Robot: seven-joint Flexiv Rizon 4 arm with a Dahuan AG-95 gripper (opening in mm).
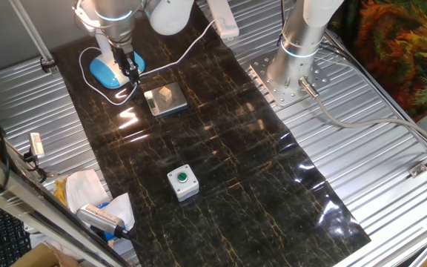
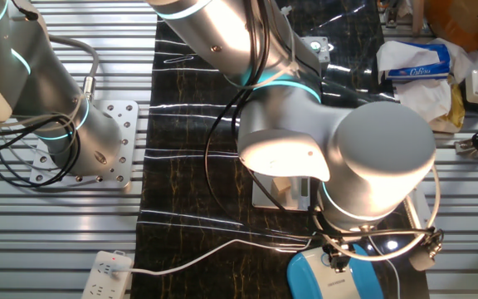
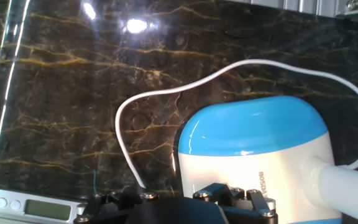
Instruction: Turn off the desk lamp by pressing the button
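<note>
Nearest the hand view's lens sits the desk lamp, its sky-blue base lying flat on the dark marbled bench with the thin white cord looping beside it. Directly above that base hangs the hand; its fingers are apart. Well away from the lamp, toward the bench's other end, stands a grey box with a green push button, and a small scale lies just beside the lamp.

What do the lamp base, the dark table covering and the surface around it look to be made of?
The desk lamp base looks like glossy moulded plastic, sky-blue over white: it carries a soft highlight and printed lettering. The dark covering seems a thin marble-print vinyl sheet, shiny with glare streaks and a curling, wrinkled edge. The surrounding table looks like ribbed bare metal, probably aluminium.
</note>
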